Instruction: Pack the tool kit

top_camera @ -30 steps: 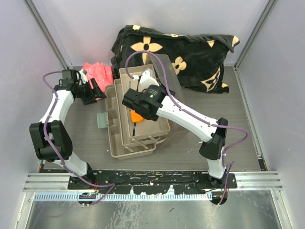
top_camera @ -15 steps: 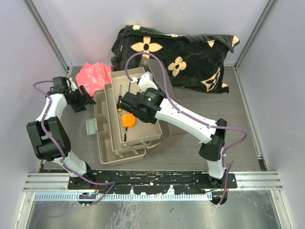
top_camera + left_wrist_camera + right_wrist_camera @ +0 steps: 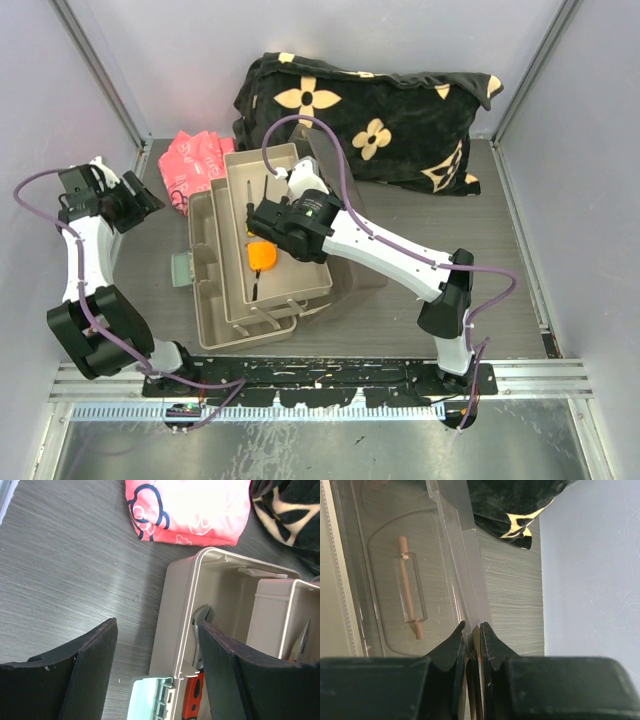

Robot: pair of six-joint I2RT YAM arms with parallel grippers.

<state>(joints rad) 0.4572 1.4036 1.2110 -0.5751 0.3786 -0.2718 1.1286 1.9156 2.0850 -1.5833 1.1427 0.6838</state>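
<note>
The toolbox lies open on the table, its beige trays folded out, with an orange tape measure inside. My right gripper reaches down over the box. In the right wrist view it is shut on the edge of the translucent lid, next to the cream handle. My left gripper is open, out to the left of the box. In the left wrist view it hangs above the box's left wall. A red-handled wrench lies inside. Pliers rest in a tray.
A pink bag lies behind the box's left corner, also seen as the pink bag ahead of my left gripper. The black flower-patterned blanket is piled at the back. A pale green latch sticks out from the box's left wall.
My right arm has slid the toolbox to the left, still gripping the lid. My left gripper has drawn back to the left, away from the box.
</note>
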